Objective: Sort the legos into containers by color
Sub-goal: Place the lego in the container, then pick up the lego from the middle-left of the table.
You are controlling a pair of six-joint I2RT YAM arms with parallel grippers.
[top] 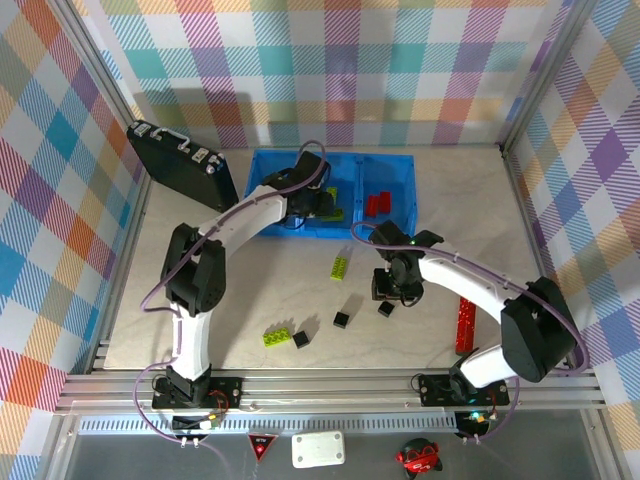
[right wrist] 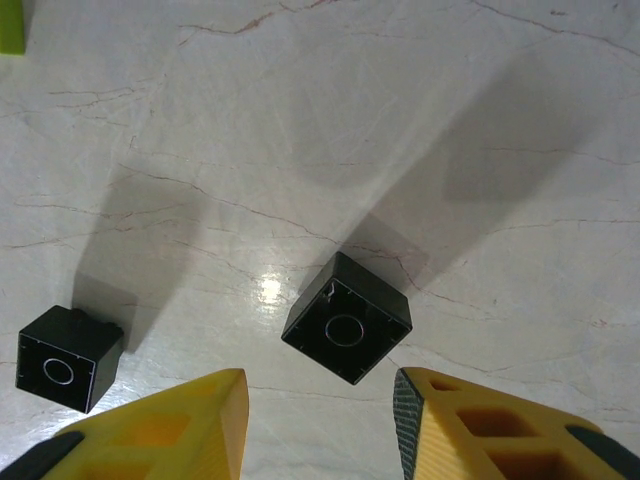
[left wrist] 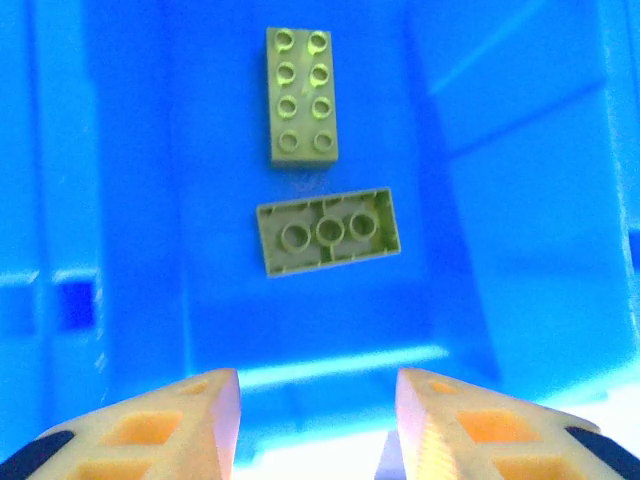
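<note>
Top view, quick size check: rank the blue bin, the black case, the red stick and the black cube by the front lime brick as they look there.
Largest to smallest:
1. blue bin
2. black case
3. red stick
4. black cube beside the lime brick
None of these look close enough in size to confuse.

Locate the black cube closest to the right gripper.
In the right wrist view, the black cube sits on the table just ahead of the right gripper, another black cube to its left.
</note>
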